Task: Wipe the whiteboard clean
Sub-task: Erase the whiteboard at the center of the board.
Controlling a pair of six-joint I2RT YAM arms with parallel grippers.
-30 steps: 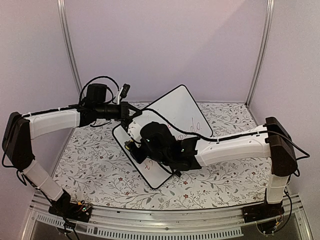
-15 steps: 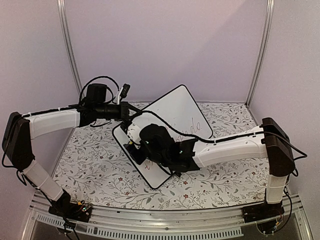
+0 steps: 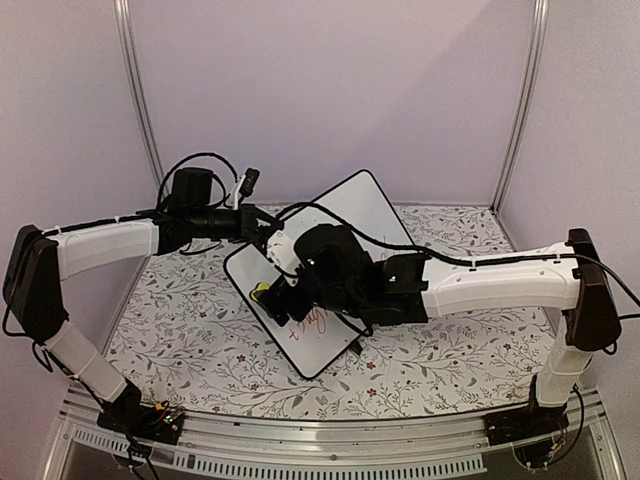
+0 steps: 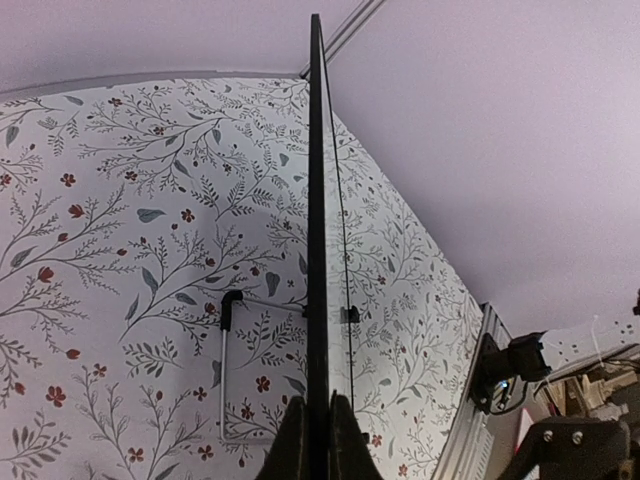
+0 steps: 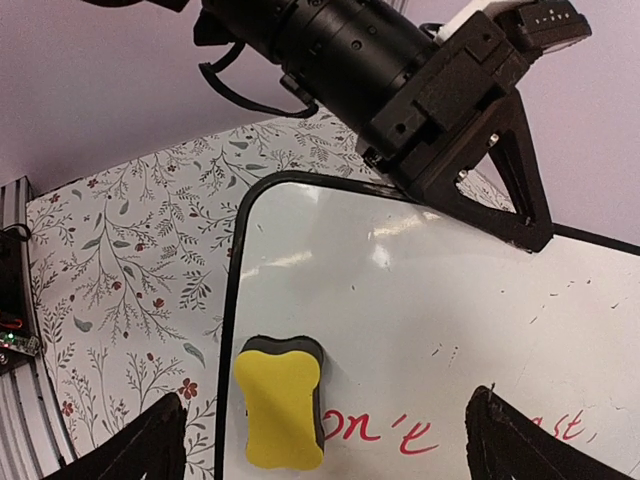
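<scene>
The whiteboard (image 3: 355, 215) stands tilted on the table, and red handwriting (image 5: 400, 432) runs across its face (image 5: 430, 300). My left gripper (image 3: 262, 232) is shut on the board's black frame, seen edge-on (image 4: 317, 200) between its fingers (image 4: 318, 430); the right wrist view shows it (image 5: 505, 215) clamped on the top rim. A yellow eraser (image 5: 280, 403) with a dark base sits on the board face by its left rim, just left of the writing. My right gripper (image 5: 325, 440) hovers over the eraser (image 3: 262, 293), jaws wide open and holding nothing.
A floral tablecloth (image 3: 190, 320) covers the table. Behind the board is its thin wire stand (image 4: 225, 340). Pale walls and metal posts (image 3: 138, 100) enclose the back and sides. A metal rail (image 3: 300, 440) runs along the near edge.
My right gripper has opened and let go of the yellow eraser, which now sits on the board by itself. The right arm has drawn back to the right. The left arm has not moved.
</scene>
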